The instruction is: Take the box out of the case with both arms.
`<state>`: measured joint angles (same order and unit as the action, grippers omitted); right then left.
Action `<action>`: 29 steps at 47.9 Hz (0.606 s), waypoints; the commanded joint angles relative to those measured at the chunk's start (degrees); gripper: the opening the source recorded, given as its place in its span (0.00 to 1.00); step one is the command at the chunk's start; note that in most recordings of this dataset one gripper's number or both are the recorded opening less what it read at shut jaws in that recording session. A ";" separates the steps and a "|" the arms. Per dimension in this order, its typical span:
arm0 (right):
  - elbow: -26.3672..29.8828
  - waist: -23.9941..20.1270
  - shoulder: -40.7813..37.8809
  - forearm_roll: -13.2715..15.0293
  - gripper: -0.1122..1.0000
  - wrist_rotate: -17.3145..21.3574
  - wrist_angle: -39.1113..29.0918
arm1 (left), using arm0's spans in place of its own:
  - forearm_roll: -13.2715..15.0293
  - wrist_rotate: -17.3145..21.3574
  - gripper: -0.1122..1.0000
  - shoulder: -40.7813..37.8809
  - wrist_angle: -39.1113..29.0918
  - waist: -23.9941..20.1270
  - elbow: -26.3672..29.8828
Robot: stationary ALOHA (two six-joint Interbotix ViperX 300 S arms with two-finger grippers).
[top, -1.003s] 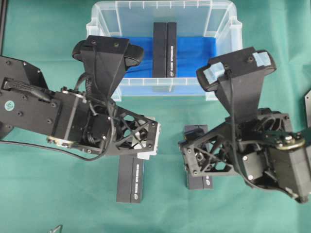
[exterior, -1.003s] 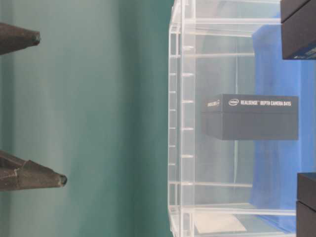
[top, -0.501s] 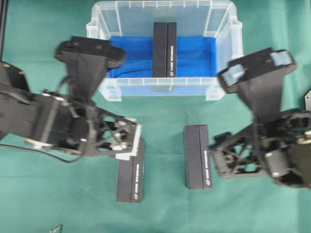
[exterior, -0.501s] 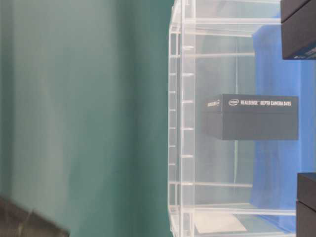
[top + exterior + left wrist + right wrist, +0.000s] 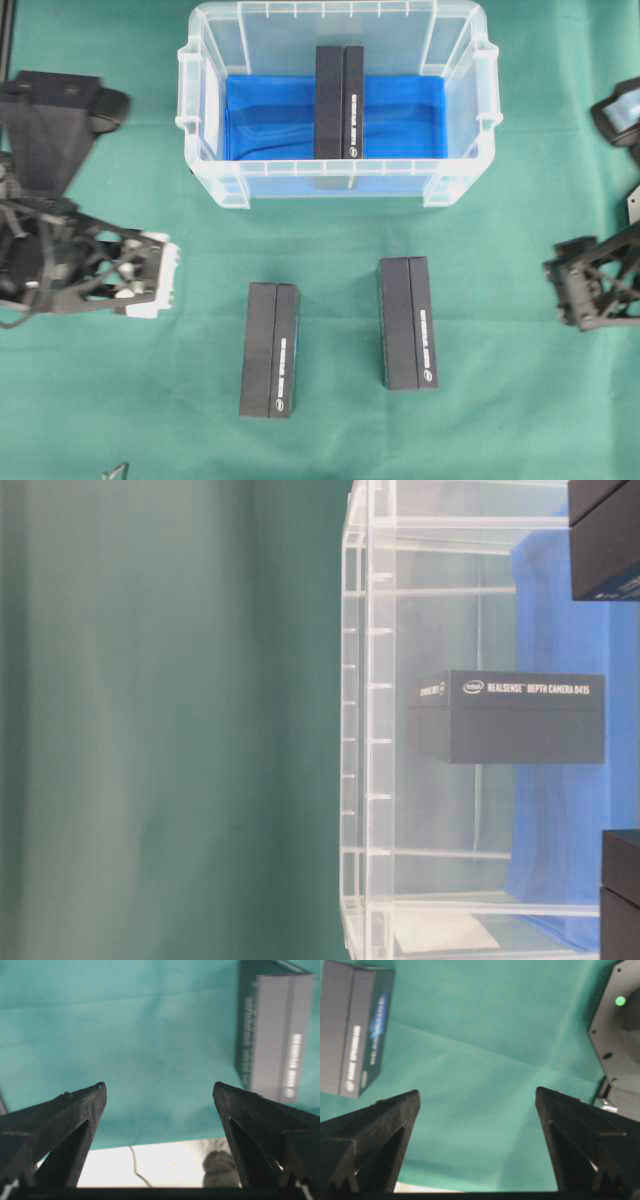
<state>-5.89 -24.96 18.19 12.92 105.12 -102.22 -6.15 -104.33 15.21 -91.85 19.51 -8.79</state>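
The clear case [image 5: 200,150] stands at the back centre on the green cloth, with a blue sheet on its floor. One black box [image 5: 339,100] stands inside it, also seen through the case wall [image 5: 365,730] as the box [image 5: 520,720]. My left gripper [image 5: 150,282] is at the far left, open and holding nothing; its jaws stand wide over bare cloth [image 5: 159,1087]. At the far right edge my right gripper [image 5: 590,290] is also open and holds nothing [image 5: 477,1092]. Both are well away from the case.
Two more black boxes lie on the cloth in front of the case, one just left [image 5: 269,349] and one just right of the centre [image 5: 406,322]. A black base plate with a green light [image 5: 620,1035] sits by the right gripper. The table's front edge shows under the left gripper.
Both arms have drawn back from the middle to the left and right edges of the overhead view. The fingertips have left the table-level view. No box has moved.
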 commanded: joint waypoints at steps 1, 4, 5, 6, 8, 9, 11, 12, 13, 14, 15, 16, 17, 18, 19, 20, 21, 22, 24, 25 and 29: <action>-0.53 -0.26 2.37 -0.09 0.92 0.09 -0.18 | 0.00 -0.88 0.91 2.99 0.35 0.97 -1.67; -1.14 -0.26 3.25 0.00 0.92 0.09 -0.18 | 0.00 -1.58 0.91 4.13 0.79 1.41 -2.99; -1.32 -0.26 3.43 0.00 0.92 0.09 -0.18 | 0.00 -1.76 0.91 4.39 0.88 1.49 -3.25; -1.49 -0.26 3.52 0.00 0.92 0.09 -0.18 | 0.00 -2.02 0.91 4.75 0.97 1.58 -3.60; -1.76 -0.26 3.69 0.00 0.91 0.18 -0.09 | 0.00 -2.46 0.91 5.27 1.14 1.67 -4.22; -1.85 -0.26 3.69 0.00 0.91 0.18 -0.09 | 0.00 -2.64 0.91 5.45 1.14 1.67 -4.39; -2.02 -0.26 3.69 0.00 0.91 0.18 0.00 | 0.00 -2.99 0.91 5.54 1.14 1.67 -4.57; -2.11 -0.26 3.60 0.00 0.91 0.18 0.09 | 0.00 -3.08 0.91 5.54 1.23 1.67 -4.57; -2.11 -0.26 3.60 0.00 0.91 0.18 0.35 | 0.00 -3.16 0.91 5.54 1.23 1.67 -4.57; -2.11 -0.26 3.52 0.00 0.91 0.09 0.53 | 0.00 -3.25 0.91 5.54 1.23 1.67 -4.57; -2.11 -0.26 3.52 0.00 0.91 0.09 0.70 | 0.00 -3.25 0.91 5.45 1.14 1.67 -4.48; -2.11 -0.26 3.43 0.00 0.91 0.09 0.88 | -0.09 -3.34 0.91 5.27 1.23 1.67 -4.39; -2.11 -0.26 3.43 0.00 0.91 0.18 1.05 | -0.09 -3.34 0.91 5.27 1.23 1.67 -4.31; -2.11 -0.26 3.34 0.00 0.91 0.09 1.23 | -0.09 -3.34 0.91 5.19 1.23 1.67 -4.31; -2.11 -0.26 3.34 0.00 0.91 0.09 1.41 | -0.09 -3.34 0.91 5.19 1.23 1.67 -4.22; -2.11 -0.26 3.34 0.00 0.91 0.09 1.58 | -0.09 -3.34 0.91 5.10 1.14 1.67 -4.13; -2.11 -0.26 3.34 0.00 0.91 0.09 1.58 | -0.18 -3.34 0.91 5.01 1.23 1.67 -4.13; -2.11 -0.26 3.25 0.00 0.91 0.09 1.67 | -0.18 -3.34 0.91 5.01 1.23 1.67 -4.04; -2.11 -0.26 3.25 0.00 0.91 0.09 1.76 | -0.18 -3.34 0.91 5.01 1.14 1.67 -4.04; -2.11 -0.26 3.25 0.00 0.91 0.09 1.76 | -0.18 -3.34 0.91 5.01 1.23 1.67 -4.04; -2.11 -0.26 3.25 0.00 0.91 0.09 1.76 | -0.18 -3.43 0.91 5.01 1.32 1.67 -4.04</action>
<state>-8.53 -24.96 21.01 12.83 105.12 -100.72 -6.06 -107.58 19.86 -90.70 21.01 -13.89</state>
